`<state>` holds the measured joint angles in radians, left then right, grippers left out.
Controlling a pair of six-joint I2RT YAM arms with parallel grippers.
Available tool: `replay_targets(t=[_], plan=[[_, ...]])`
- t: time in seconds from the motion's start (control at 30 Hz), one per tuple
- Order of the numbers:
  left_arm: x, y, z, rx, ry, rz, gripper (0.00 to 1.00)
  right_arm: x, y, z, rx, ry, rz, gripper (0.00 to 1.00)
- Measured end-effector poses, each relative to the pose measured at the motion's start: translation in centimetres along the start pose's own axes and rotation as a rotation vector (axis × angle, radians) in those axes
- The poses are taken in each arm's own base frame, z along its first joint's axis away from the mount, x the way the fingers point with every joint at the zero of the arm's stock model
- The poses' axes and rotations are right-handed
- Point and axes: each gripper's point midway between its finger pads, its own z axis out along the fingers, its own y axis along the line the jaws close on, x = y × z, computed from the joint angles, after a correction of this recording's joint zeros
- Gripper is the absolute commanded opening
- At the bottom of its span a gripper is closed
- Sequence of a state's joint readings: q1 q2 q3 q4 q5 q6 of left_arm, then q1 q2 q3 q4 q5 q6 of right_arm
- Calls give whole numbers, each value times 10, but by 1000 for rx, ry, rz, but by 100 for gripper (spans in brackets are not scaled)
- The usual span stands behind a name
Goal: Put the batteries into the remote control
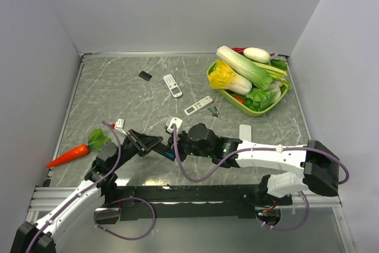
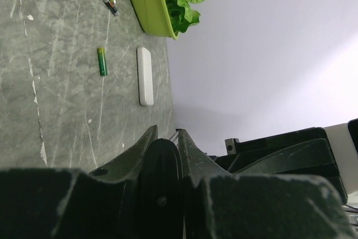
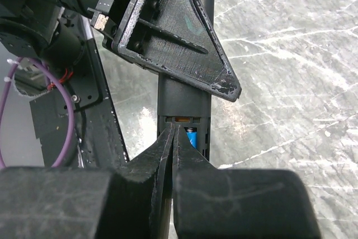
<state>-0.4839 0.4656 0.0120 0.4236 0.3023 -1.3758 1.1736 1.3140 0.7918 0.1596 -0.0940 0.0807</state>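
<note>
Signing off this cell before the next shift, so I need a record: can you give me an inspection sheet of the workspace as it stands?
Surface: grey marbled table, veined white.
Job's things: black remote, compartment open, blue battery inside; loose batteries beside the green basket; one green battery beside a white cover.
Clutter: the basket full of vegetables, carrot, two white remotes, small black piece.
Hands: left hand shut on the black remote; right hand shut, tips at the compartment.
Cables: purple cables loop off both arms.
Surroundings: plain white walls.
</note>
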Motion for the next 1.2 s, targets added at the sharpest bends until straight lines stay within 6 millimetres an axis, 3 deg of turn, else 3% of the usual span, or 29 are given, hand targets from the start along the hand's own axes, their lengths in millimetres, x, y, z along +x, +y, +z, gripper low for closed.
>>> replay_targets(t=[0.77, 1.2], plan=[[6, 35, 1, -142, 44, 88, 1, 38, 5, 20, 9, 206, -123, 0], [8, 46, -1, -176, 64, 137, 1, 49, 7, 28, 23, 270, -133, 0]])
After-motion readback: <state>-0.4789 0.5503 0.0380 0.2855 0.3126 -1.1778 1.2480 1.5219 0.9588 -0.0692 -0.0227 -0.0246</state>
